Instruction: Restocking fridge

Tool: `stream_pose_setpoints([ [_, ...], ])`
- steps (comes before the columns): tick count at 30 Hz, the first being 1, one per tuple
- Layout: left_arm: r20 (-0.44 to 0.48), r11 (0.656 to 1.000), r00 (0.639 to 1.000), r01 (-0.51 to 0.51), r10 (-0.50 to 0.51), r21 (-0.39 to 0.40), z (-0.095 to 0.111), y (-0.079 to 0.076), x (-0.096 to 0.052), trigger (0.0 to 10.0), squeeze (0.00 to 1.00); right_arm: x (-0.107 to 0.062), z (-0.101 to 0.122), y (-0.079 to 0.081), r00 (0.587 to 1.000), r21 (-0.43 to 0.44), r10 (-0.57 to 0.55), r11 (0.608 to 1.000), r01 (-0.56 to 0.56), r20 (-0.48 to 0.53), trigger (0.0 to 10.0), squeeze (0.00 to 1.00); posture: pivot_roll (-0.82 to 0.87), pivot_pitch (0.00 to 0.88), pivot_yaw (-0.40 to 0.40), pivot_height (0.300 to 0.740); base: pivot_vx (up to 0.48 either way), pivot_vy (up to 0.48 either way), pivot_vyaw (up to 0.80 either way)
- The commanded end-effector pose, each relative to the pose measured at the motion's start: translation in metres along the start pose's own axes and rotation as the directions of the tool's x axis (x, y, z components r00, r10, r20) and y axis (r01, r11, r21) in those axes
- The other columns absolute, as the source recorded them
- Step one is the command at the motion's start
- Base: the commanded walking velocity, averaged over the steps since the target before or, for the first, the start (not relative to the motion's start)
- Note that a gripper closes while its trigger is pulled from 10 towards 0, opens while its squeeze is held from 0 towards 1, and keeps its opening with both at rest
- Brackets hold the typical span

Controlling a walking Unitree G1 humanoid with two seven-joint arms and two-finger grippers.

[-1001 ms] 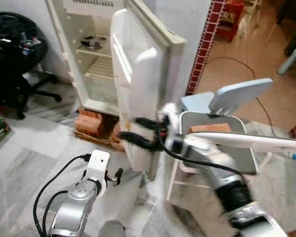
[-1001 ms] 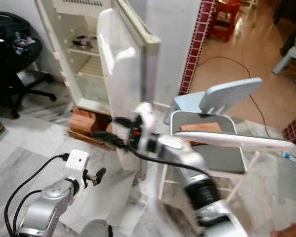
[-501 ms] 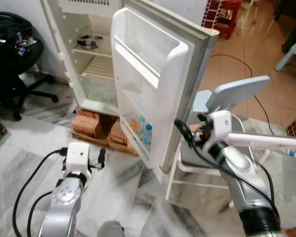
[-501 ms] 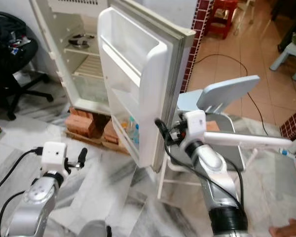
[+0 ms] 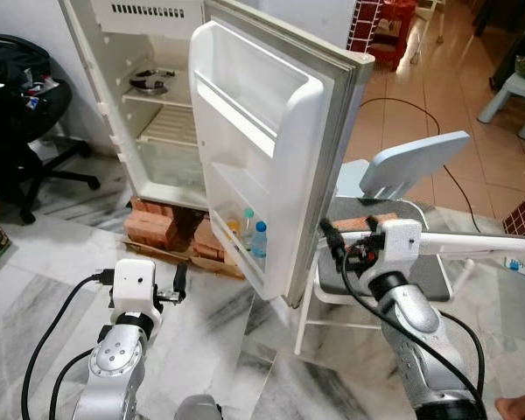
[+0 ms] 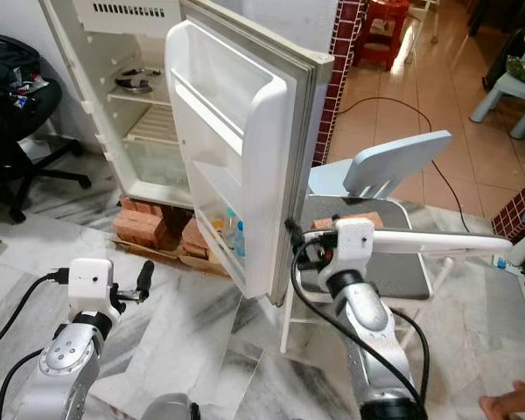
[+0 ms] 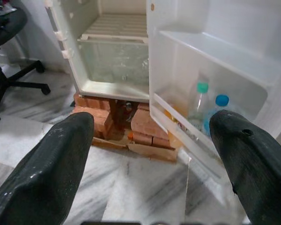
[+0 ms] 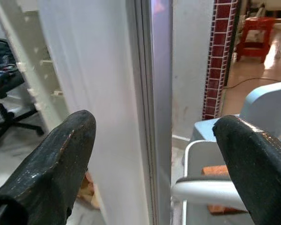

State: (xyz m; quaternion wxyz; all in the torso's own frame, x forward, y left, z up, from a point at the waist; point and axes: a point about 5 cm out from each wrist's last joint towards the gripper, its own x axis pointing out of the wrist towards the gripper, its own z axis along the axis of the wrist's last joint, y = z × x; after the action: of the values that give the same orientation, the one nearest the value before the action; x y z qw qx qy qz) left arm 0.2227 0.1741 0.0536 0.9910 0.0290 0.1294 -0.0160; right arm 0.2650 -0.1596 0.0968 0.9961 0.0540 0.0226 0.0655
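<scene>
The right gripper is sitting at the outer edge of the fridge door, its two black fingers spread wide; in the right wrist view the door edge is running up between them, and whether they touch it I cannot tell. At about three o'clock from that claw, a grey chair is standing with a brick lying on its seat.

The left gripper is hanging low over the marble floor, fingers parted and holding nothing, aiming toward the fridge at its twelve o'clock. In the left wrist view, two bottles with a green and a blue cap are standing upright in the door's lowest shelf.

The cabinet is standing open on red bricks; a dark dish is resting on an upper shelf. At nine o'clock of the fridge, a black office chair is piled with things.
</scene>
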Motion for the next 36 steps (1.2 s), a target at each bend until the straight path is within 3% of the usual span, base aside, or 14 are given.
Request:
stream_pose_setpoints([
  [1,-0.006,1.000,1.000,-0.002,0.002,0.001,-0.002,0.001,0.000,10.0,0.00,0.002,0.014,-0.002,0.998,-0.015,-0.023,1.000,0.024,0.054,10.0,0.00,0.09,0.000,-0.004,0.740,0.289,0.000,0.75],
  [5,-0.014,1.000,1.000,0.018,-0.018,-0.009,-0.006,-0.005,-0.002,10.0,0.00,0.000,0.021,-0.013,0.994,-0.029,-0.074,0.997,0.076,0.078,10.0,0.00,0.08,0.000,-0.004,0.740,0.344,0.000,0.55],
  [15,-0.015,0.999,0.999,0.032,-0.032,-0.023,-0.008,-0.010,0.000,10.0,0.00,0.007,0.028,-0.017,0.986,-0.041,-0.123,0.991,0.128,0.114,10.0,0.00,0.08,0.000,-0.010,0.740,0.387,0.000,0.05],
  [24,-0.046,0.999,0.999,0.003,-0.005,-0.040,-0.011,-0.010,0.001,10.0,0.00,0.011,0.029,-0.023,0.978,-0.060,-0.172,0.982,0.180,0.117,10.0,0.00,0.08,0.000,-0.014,0.740,0.000,0.000,0.00],
  [27,-0.216,0.996,0.976,0.004,-0.022,-0.085,-0.030,-0.013,-0.003,10.0,0.00,0.017,0.034,-0.028,0.974,-0.071,-0.185,0.978,0.195,0.127,10.0,0.00,0.09,0.000,-0.016,0.740,0.000,0.000,0.00],
  [30,-0.283,0.993,0.956,0.052,-0.080,-0.107,-0.039,-0.018,-0.009,10.0,0.00,0.022,0.037,-0.032,0.973,-0.079,-0.189,0.977,0.200,0.131,10.0,0.00,0.10,0.000,-0.019,0.740,0.000,0.000,0.00],
  [33,-0.323,0.982,0.930,0.146,-0.178,-0.121,-0.042,-0.026,-0.016,10.0,0.00,0.039,0.046,-0.034,0.972,-0.085,-0.183,0.977,0.197,0.150,10.0,0.00,0.11,0.000,-0.019,0.740,0.000,0.000,0.00],
  [36,-0.385,0.979,0.902,0.158,-0.197,-0.130,-0.047,-0.028,-0.018,10.0,0.00,0.058,0.058,-0.026,0.973,-0.094,-0.142,0.983,0.160,0.180,10.0,0.00,0.12,0.000,-0.021,0.740,0.000,0.000,0.00],
])
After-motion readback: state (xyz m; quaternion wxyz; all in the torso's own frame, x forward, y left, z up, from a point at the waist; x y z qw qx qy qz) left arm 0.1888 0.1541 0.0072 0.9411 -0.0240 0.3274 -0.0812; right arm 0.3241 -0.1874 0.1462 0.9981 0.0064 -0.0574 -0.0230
